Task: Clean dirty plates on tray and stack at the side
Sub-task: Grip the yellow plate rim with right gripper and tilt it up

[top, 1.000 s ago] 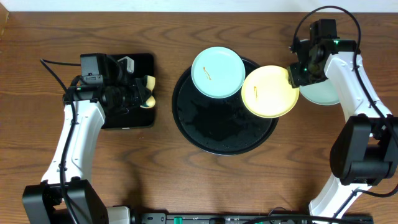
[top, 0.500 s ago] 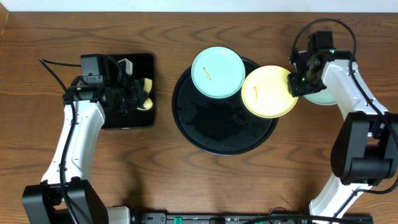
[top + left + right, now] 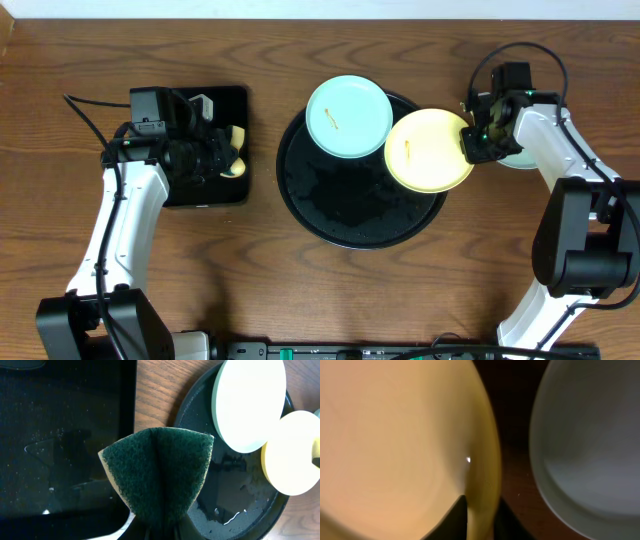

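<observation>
Overhead, we find the right gripper (image 3: 472, 145) at the right edge of the yellow plate (image 3: 428, 150), which overhangs the right rim of the round tray (image 3: 350, 225); the blue plate (image 3: 348, 116) sits just beside it, overhanging the tray's upper rim, and each carries an orange speck (image 3: 333, 122); the other blue plate (image 3: 516, 160) lies on the tabletop (image 3: 300, 50), mostly under the right arm. The left gripper (image 3: 225, 155) holds the sponge (image 3: 237, 150) over the right part of the rectangular tray (image 3: 200, 195). We judge the step to be taking the yellow plate for wiping; to do it well we would make sure of the pinch on the rim, lift level so the neighbouring blue plate is not nudged, and keep the wrist off the plate lying at the side.

Left wrist: the sponge, green face up and folded, is pinched at its lower end, so these fingers are narrow and gripping it; we cannot tell whether it touches anything beneath. The rectangular tray holds only scattered droplets; the round tray's floor shows a wet sheen and, apart from the two plates on its rim, nothing else.

Right wrist: the dark fingers (image 3: 456, 516) stand close together astride the yellow plate's rim, one on each side, gripping it; the other blue plate fills the right of the view, near but apart, and looks bare inside.
</observation>
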Controlling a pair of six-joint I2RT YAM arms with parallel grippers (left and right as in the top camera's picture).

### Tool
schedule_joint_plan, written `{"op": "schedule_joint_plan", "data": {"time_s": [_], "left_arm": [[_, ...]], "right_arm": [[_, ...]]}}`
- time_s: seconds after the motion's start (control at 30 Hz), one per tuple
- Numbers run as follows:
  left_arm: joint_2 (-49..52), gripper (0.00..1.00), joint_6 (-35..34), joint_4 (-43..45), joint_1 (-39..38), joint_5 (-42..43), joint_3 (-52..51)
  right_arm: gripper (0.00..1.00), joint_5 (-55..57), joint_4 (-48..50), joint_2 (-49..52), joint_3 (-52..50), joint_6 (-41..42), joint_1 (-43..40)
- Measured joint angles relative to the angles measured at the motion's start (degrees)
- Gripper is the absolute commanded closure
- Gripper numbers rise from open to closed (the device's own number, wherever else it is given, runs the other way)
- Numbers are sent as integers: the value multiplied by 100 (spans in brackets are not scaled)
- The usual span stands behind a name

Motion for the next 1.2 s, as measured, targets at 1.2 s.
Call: {"op": "schedule_joint_plan", "data": {"time_s": [1.2], "left_arm": [[267,92,321,715,-4,-1746,0]], "right_arm": [[99,1338,-1451,-1725,706,1998,2214]]}}
